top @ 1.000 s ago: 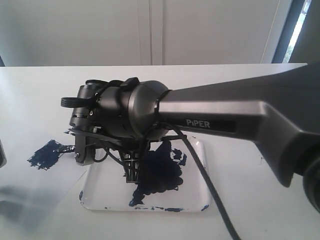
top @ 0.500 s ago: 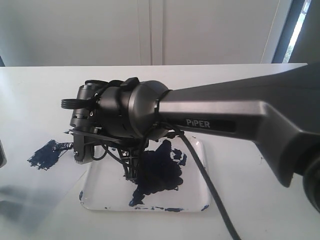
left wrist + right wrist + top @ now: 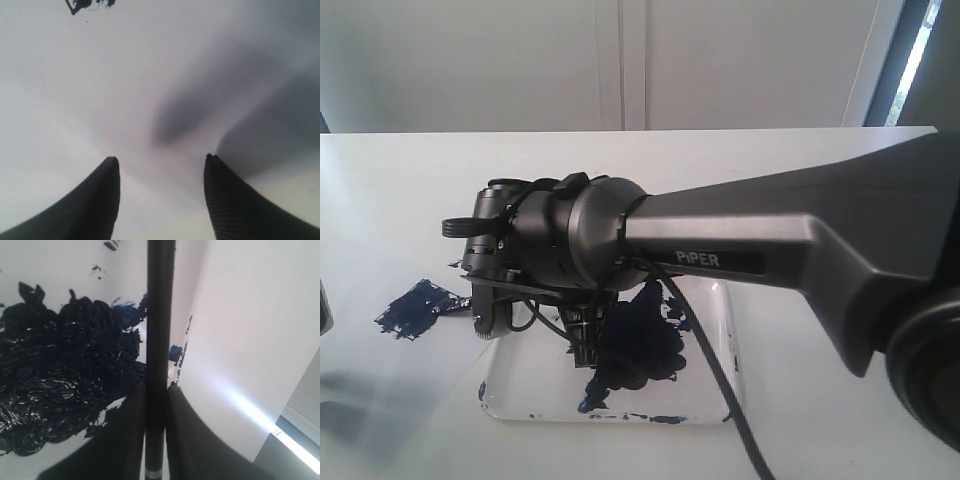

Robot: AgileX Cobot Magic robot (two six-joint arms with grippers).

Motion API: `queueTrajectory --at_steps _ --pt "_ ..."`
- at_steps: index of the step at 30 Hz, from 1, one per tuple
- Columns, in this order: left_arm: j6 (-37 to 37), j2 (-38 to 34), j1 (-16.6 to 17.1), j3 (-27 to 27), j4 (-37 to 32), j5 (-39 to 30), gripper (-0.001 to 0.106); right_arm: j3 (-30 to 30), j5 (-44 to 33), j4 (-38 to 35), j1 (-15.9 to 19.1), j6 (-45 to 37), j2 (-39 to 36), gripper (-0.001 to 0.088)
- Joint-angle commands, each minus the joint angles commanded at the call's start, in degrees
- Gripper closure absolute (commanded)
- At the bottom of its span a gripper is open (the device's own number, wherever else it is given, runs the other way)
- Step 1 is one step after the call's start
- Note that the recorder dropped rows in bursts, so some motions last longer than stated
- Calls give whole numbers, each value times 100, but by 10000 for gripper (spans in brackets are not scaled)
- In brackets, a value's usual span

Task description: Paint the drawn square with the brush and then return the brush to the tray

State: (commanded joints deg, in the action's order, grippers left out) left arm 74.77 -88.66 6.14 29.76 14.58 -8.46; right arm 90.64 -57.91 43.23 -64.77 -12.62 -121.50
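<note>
My right gripper [image 3: 157, 386] is shut on the brush [image 3: 160, 315], a thin black stick with a pale band near the wrist end. It runs straight out between the fingers over the tray [image 3: 60, 265], beside the big navy blot [image 3: 60, 375]; its tip is out of frame. In the exterior view the right gripper [image 3: 585, 345] hangs over the white tray [image 3: 520, 385]. The drawn square [image 3: 415, 308] is a solid navy patch left of the tray; its edge [image 3: 90, 4] shows in the left wrist view. My left gripper [image 3: 162, 159] is open over bare white surface.
The right arm [image 3: 770, 250] spans the scene from the right and hides the tray's far side. A black cable [image 3: 720, 370] droops from it across the tray. Dark smears [image 3: 650, 418] line the tray's near rim. A white wall stands behind the table.
The right arm has sunk a little and shifted slightly left over the tray, still holding the brush. The painted patch and the tray have not moved.
</note>
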Motion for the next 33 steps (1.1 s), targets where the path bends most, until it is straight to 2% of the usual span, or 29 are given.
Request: queueTrajectory --at_steps 7,18,26,33 --pt "0 0 0 0 0 -10 489 0 -88 34 145 130 0 868" --pt "0 0 0 0 0 -10 489 0 -23 11 123 130 0 868" --pt "0 0 0 0 0 1 489 0 3 -355 123 -69 0 868" --pt "0 0 0 0 0 1 489 0 3 -381 123 -111 0 868"
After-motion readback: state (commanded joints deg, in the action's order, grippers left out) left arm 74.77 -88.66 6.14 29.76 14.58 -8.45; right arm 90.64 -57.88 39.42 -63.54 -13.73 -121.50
